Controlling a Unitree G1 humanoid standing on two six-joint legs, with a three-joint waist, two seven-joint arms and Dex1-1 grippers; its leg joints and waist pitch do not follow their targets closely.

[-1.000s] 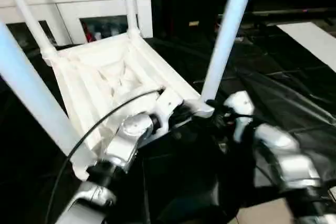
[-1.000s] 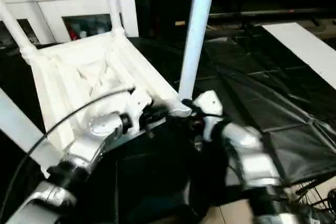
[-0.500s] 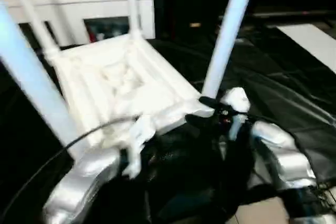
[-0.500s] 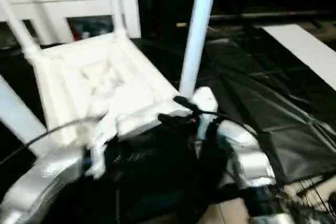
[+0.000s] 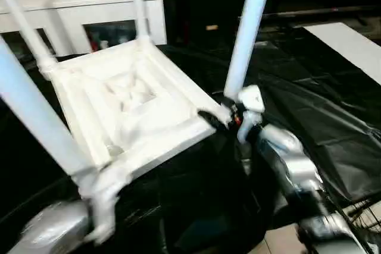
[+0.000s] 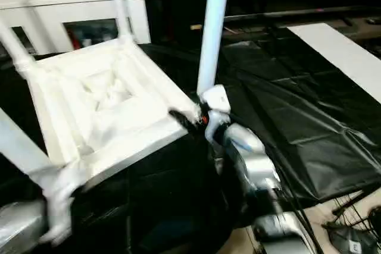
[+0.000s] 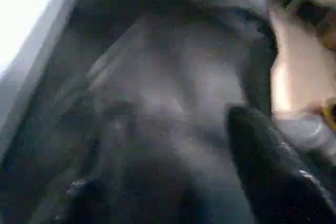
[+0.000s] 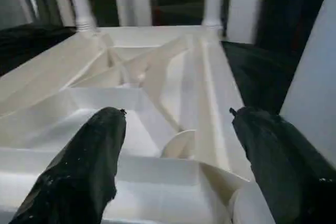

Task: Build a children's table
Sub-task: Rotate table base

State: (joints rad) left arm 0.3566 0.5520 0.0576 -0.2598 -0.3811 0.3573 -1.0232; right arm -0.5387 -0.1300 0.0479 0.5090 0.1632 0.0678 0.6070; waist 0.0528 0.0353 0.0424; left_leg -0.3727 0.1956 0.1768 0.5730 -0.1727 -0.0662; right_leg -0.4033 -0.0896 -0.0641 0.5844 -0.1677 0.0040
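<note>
Tabletop [image 5: 125,108] lies upside down on black sheeting [image 5: 321,123], ribs up, w/ four legs [image 5: 247,28] standing in its corner sockets. Right hand [image 8: 176,150] is spread wide at the near-right corner, holding nothing. Left hand [image 5: 104,203] is low by the near-left corner; its fingers are opening. White cabinet [image 5: 89,10] behind.

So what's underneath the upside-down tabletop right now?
Black sheeting spreads under and around the tabletop. Whatever actually supports the tabletop is covered by it.

No readable text, labels, brands, numbers or signs on anything in view, except a small white label on the black object at the lower right.
</note>
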